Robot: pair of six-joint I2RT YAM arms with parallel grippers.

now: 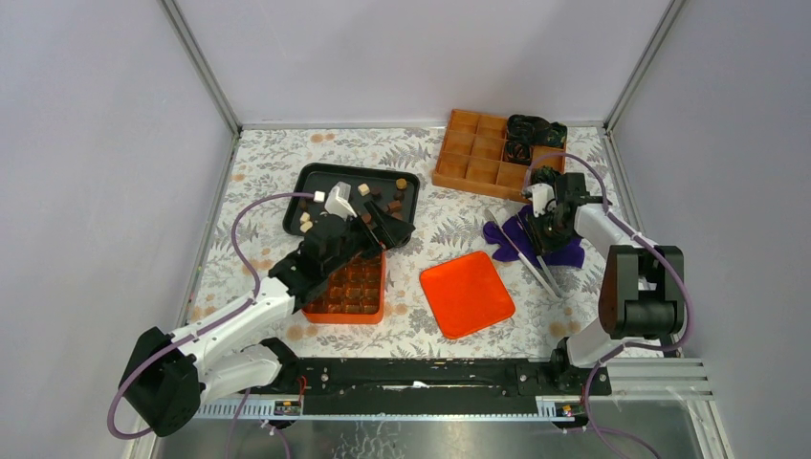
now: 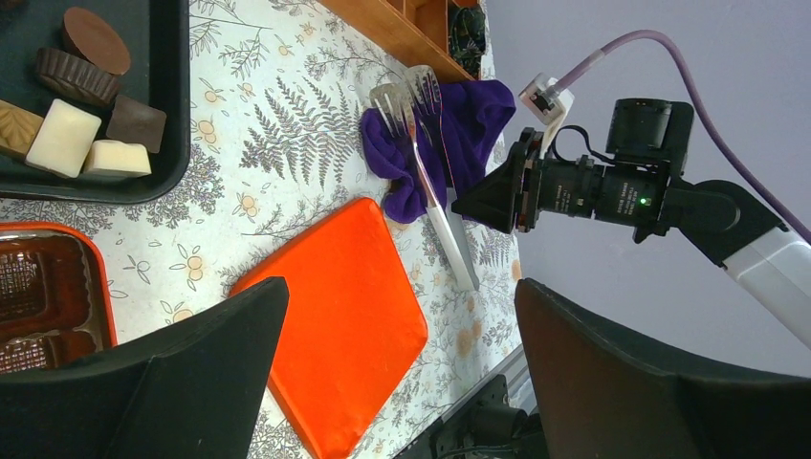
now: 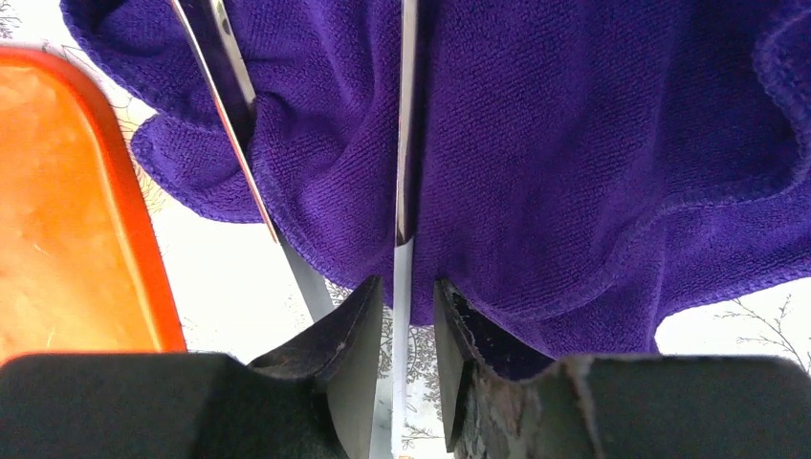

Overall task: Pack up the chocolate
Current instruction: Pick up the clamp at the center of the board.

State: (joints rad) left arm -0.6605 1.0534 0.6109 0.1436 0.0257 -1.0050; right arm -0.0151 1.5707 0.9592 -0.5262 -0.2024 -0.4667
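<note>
The right tool (image 3: 405, 283) sits around one arm of the tongs (image 2: 435, 206), pinching or not I cannot tell, so it should squeeze firmly and lift straight, while the left tool (image 2: 402, 287) gapes empty near the chocolate (image 2: 62, 139) in the black tray (image 2: 174, 115).

The tongs (image 3: 405, 143) are shiny metal, the cloth (image 3: 574, 143) fuzzy, the lid (image 2: 335, 316) probably glossy plastic.

All views (overhead, wrists) share the cloth (image 3: 574, 143).
</note>
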